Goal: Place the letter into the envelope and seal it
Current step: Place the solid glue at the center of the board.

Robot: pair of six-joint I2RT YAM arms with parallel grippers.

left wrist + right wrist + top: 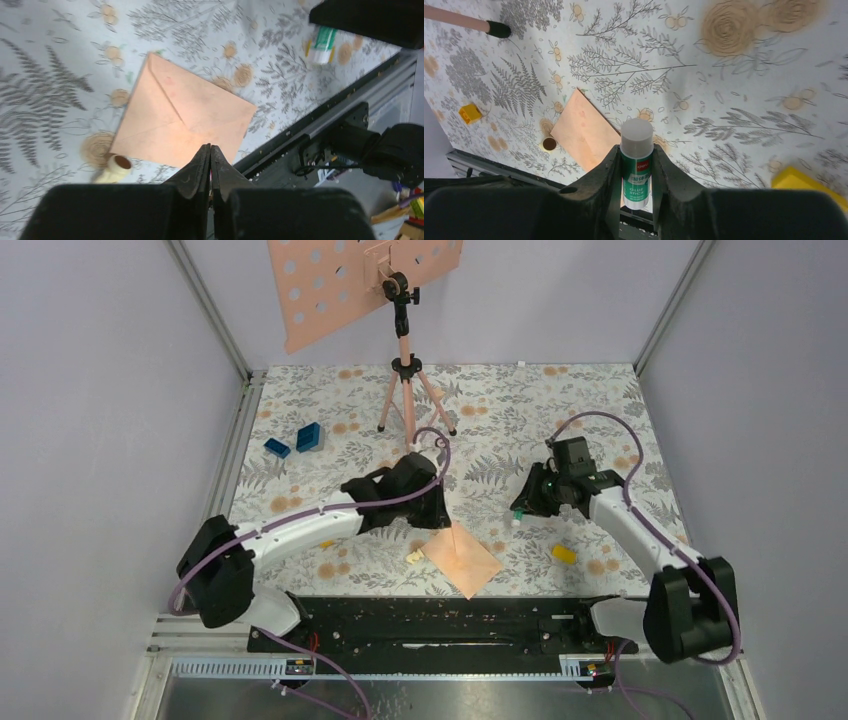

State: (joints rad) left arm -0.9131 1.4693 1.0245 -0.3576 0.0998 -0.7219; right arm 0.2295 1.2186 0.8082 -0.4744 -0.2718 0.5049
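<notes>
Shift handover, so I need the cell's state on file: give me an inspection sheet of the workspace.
Surface: floral table, flat.
Job's things: envelope lies near the front edge, flap down; letter not seen.
Clutter: two blue blocks, yellow block, cream tube by the envelope, tripod with pink plate.
Grippers: left gripper shut, over the envelope's edge; right gripper shut on glue stick.
Cables: purple cable along each arm, no snag seen.
Surroundings: plain walls, metal frame.

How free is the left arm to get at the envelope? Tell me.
Probably yes: the left gripper hangs shut right by the envelope, with nothing between them. It would need to open first.
</notes>
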